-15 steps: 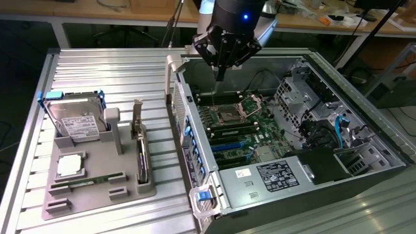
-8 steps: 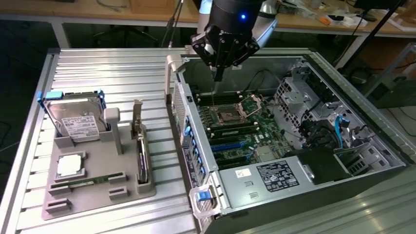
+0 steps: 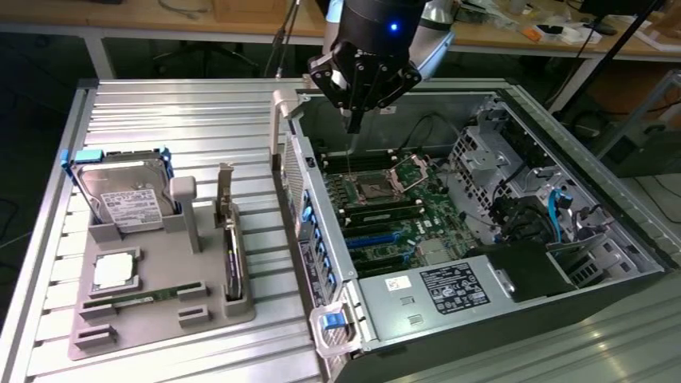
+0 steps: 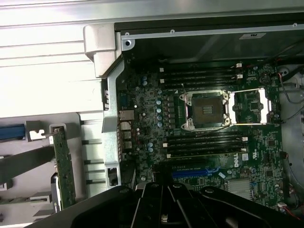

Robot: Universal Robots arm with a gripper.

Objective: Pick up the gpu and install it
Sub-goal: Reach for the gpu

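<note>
Your claw (image 3: pixel 355 124) hung shut and empty over the case (image 3: pixel 309 231); the gpu (image 3: pixel 234 255) stood apart.
Exterior view: the gpu stood on edge in its tray (image 3: pixel 159 319), at the exterior view's left of the case. Wrist view: you had the claw (image 4: pixel 164 194) over the motherboard (image 4: pixel 147 95), the gpu (image 4: pixel 64 166) outside the case wall.

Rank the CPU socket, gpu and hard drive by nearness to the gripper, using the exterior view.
1. CPU socket: inside the case, under the gripper.
2. gpu: upright in the grey holder outside the case.
3. hard drive: farther along, exterior view's left.
</note>
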